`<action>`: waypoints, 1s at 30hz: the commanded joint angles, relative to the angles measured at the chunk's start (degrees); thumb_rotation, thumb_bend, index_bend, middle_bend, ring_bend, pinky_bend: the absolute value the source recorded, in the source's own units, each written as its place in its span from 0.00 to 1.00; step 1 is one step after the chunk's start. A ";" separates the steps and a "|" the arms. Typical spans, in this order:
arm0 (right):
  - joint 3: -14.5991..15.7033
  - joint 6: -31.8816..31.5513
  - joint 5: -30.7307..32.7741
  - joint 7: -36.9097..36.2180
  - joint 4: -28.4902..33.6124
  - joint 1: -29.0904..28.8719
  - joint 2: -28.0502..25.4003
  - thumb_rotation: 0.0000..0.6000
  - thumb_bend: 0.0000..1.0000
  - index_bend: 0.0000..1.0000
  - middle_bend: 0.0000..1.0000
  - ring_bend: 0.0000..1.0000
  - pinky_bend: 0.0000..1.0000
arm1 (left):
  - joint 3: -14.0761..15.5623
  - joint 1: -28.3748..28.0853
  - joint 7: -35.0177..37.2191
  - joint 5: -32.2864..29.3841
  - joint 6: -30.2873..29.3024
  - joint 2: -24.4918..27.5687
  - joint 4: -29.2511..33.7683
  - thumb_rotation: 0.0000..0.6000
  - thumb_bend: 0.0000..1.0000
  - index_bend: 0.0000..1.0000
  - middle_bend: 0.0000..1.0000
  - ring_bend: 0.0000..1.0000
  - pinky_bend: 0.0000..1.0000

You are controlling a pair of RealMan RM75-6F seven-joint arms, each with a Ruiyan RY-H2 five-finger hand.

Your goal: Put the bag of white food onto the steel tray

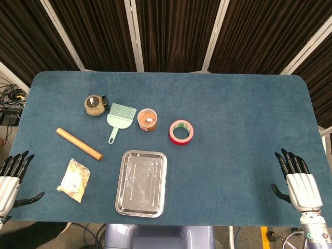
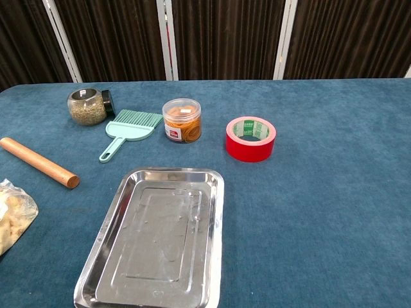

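The bag of white food (image 1: 74, 179) lies flat on the blue table near the front left; the chest view catches only its edge (image 2: 13, 215) at the left border. To its right sits the steel tray (image 1: 141, 182) (image 2: 154, 240), with nothing in it. My left hand (image 1: 11, 179) hovers at the table's front left edge, fingers spread, holding nothing, a short way left of the bag. At the front right edge my right hand (image 1: 297, 182) is open too, far from both. Neither hand shows in the chest view.
A wooden rolling pin (image 1: 79, 143) lies just behind the bag. Further back stand a jar of grains (image 1: 94, 105), a green brush (image 1: 119, 118), an orange-filled jar (image 1: 147, 119) and a red tape roll (image 1: 181, 132).
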State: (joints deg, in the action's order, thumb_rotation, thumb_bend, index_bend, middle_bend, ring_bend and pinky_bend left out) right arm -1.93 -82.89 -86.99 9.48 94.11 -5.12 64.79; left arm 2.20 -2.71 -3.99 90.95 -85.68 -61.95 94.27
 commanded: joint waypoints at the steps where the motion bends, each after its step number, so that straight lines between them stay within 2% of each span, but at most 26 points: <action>1: -0.01 -0.03 -0.01 0.04 0.05 0.00 0.01 1.00 0.30 0.00 0.00 0.00 0.09 | 0.11 -0.13 -0.14 0.08 0.34 -0.02 -0.03 1.00 0.07 0.00 0.00 0.00 0.00; 8: -0.03 -0.14 -0.05 0.16 0.22 0.04 0.06 1.00 0.30 0.00 0.00 0.00 0.09 | 1.24 -1.09 -1.90 0.73 3.15 -0.11 0.19 1.00 0.07 0.00 0.00 0.00 0.00; 12: 0.01 0.13 -0.02 0.50 0.25 -0.09 0.24 1.00 0.30 0.00 0.00 0.00 0.09 | 2.55 -2.49 -4.91 -0.33 8.20 -0.09 1.51 1.00 0.07 0.00 0.00 0.00 0.00; 17: -0.08 -0.12 -0.07 0.52 0.42 -0.04 0.24 1.00 0.30 0.00 0.00 0.00 0.09 | 2.48 -5.26 -10.79 -4.06 15.29 -1.08 3.04 1.00 0.07 0.00 0.00 0.00 0.00; 27: -0.08 -0.39 -0.26 -0.12 0.39 0.06 0.05 1.00 0.30 0.00 0.00 0.00 0.09 | 0.03 -10.69 -22.47 -11.40 24.27 -8.51 1.90 1.00 0.11 0.00 0.00 0.00 0.11; 30: -0.21 -0.34 -0.05 -0.37 0.34 0.03 -0.05 1.00 0.30 0.00 0.00 0.00 0.09 | -0.28 -11.76 -25.83 -13.43 25.68 -11.73 0.71 1.00 0.17 0.10 0.05 0.05 0.18</action>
State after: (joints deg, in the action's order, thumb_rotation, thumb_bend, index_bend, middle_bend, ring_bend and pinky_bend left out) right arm -2.13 -83.23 -87.05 9.12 94.45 -5.08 64.76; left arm 2.36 -13.48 -27.92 78.97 -61.17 -71.82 95.86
